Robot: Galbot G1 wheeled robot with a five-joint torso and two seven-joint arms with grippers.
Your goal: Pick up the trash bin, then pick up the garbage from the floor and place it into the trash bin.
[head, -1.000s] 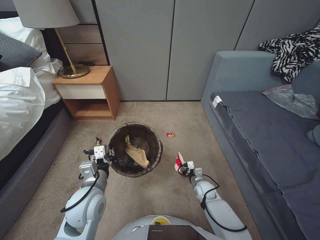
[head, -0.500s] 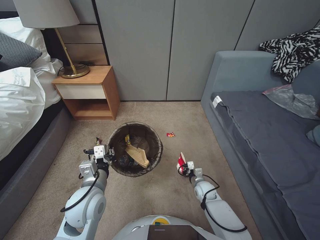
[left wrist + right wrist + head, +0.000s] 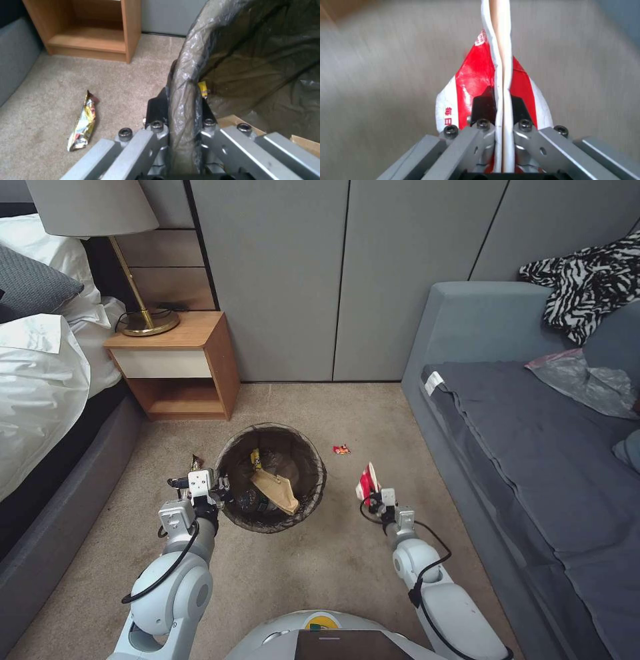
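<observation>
Lifted a bit higher and farther forward than a second ago, the flattened red-and-white paper cup [image 3: 367,481] is pinched in the right gripper [image 3: 373,495], above the carpet beside the trash bin [image 3: 271,477]. Its lined rim is clamped by the left gripper [image 3: 223,491]; a snack wrapper [image 3: 82,121] is seen on the floor nearby.

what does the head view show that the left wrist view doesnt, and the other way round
Head view alone: the right gripper shut on a flattened red-and-white paper cup beside the bin, a small red wrapper on the carpet, the lamp, bed and sofa.

Left wrist view alone: up close, the left gripper has one finger outside and one inside the lined rim, pinching it.

Both: the trash bin, the nightstand, and a snack wrapper lying on the carpet by the bin.
</observation>
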